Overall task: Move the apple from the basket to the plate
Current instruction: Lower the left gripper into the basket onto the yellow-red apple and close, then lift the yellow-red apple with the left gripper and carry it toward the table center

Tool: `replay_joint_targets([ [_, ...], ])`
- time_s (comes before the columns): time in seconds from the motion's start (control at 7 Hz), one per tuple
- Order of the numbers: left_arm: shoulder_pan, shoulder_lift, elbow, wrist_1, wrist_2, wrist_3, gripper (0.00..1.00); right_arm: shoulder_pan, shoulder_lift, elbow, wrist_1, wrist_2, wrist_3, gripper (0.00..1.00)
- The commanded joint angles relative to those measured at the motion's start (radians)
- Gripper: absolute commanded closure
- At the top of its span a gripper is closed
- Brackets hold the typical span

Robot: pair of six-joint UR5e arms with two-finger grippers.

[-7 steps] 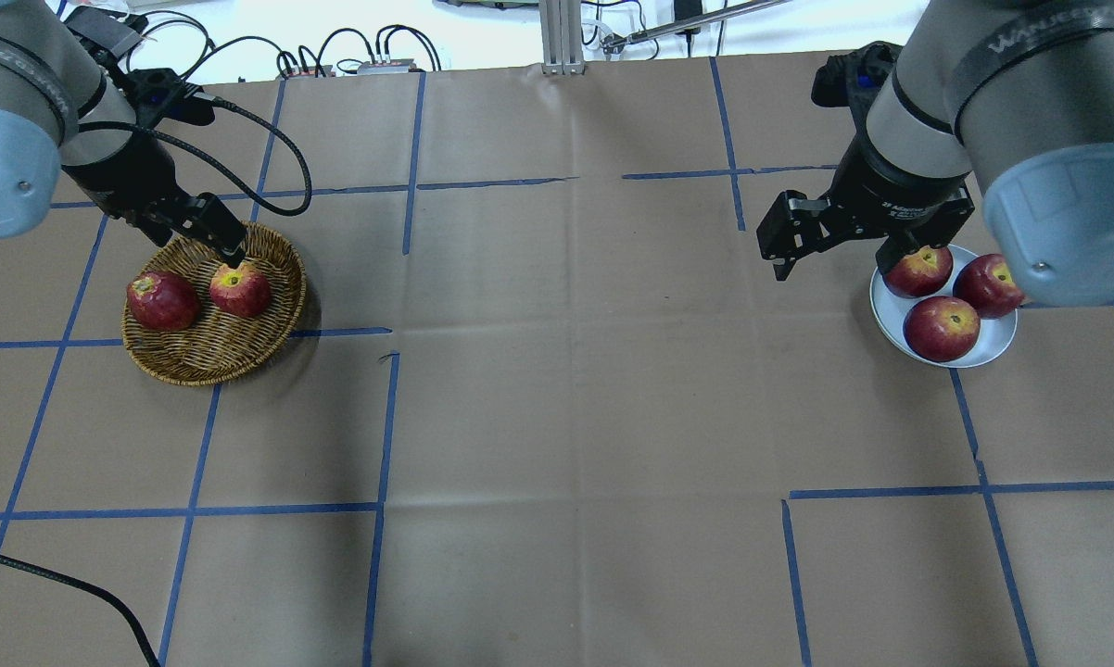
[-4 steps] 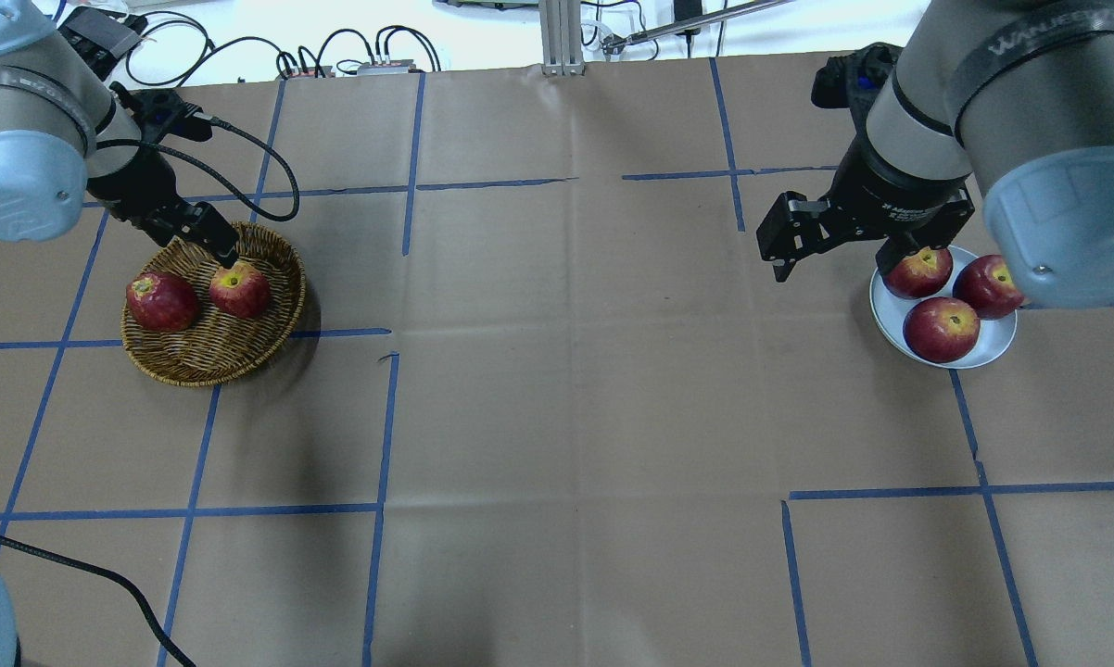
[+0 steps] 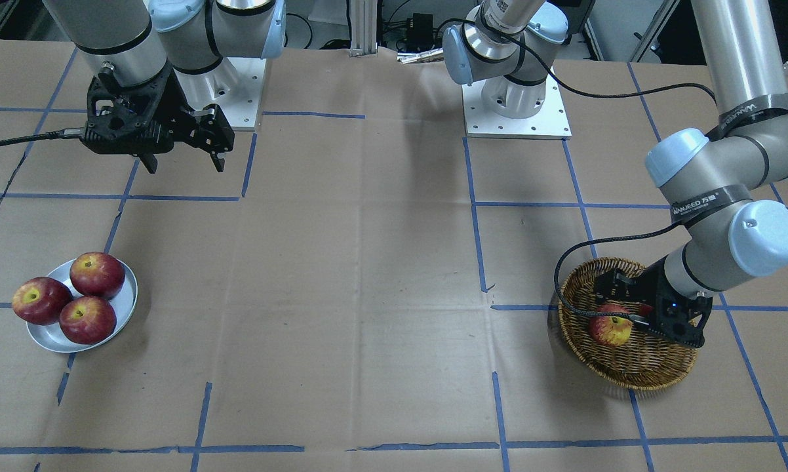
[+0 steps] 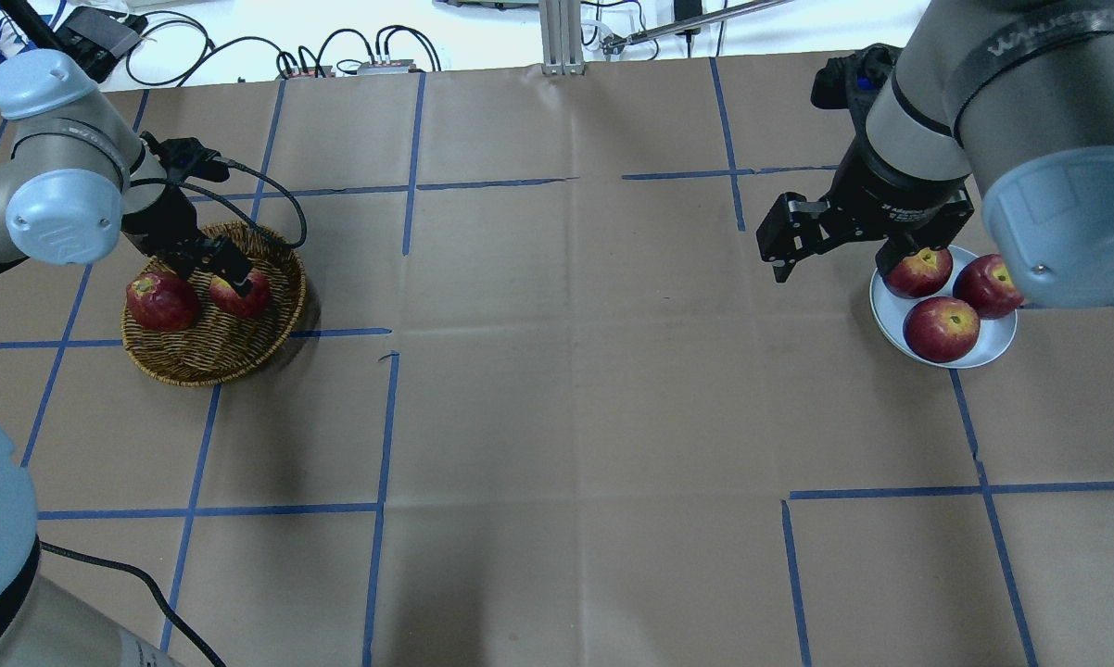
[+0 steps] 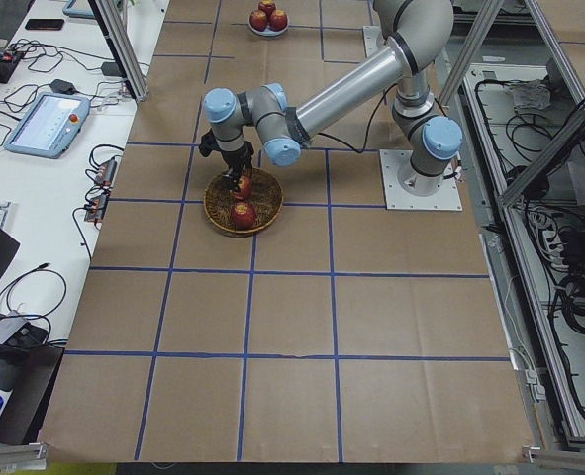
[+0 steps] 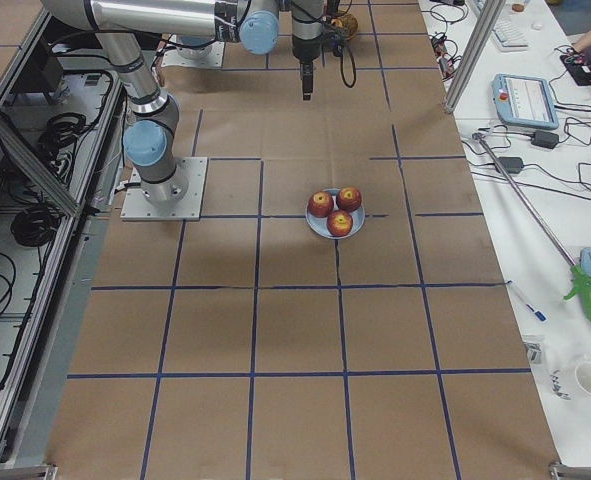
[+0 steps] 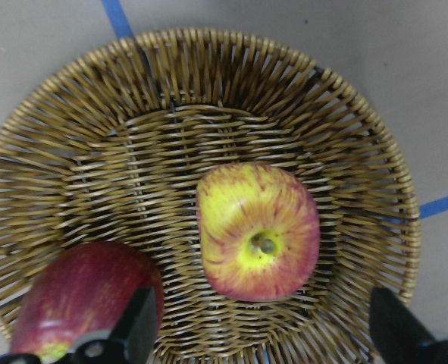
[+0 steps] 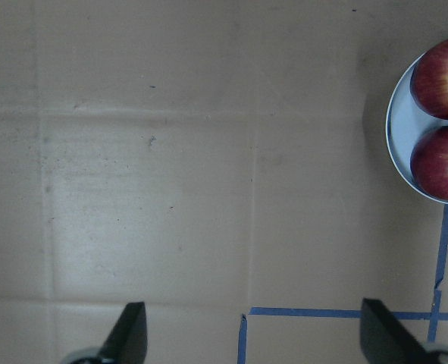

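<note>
Left wrist view shows the apple point(image 7: 258, 231) whole between spread left fingers point(image 7: 136, 334); overhead, they half cover it.

I'm reading "WANJEED" in white on the black band around the grey left arm point(image 3: 705, 199); the small characters after it are unclear to me. "WANJEED" also shows on the black band around the grey right arm point(image 4: 1044, 33). The white print on the black wrist housing point(image 4: 902, 211) is too small to read.
</note>
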Motion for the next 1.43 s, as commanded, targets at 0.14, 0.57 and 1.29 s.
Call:
replay_joint_targets([
  [0.14,-0.001,-0.085,0.003,0.065,-0.005,-0.031,0.26,0.0,0.0,0.0,0.0,0.0,0.0,0.0],
  [0.57,-0.03,0.03,0.028,-0.017,0.003,-0.046,0.82,0.0,0.0,0.0,0.0,0.002,0.0,0.0],
  [1.29,-0.561,0.031,0.15,-0.099,-0.006,-0.75,0.82,0.0,0.002,0.0,0.0,0.002,0.0,0.0],
])
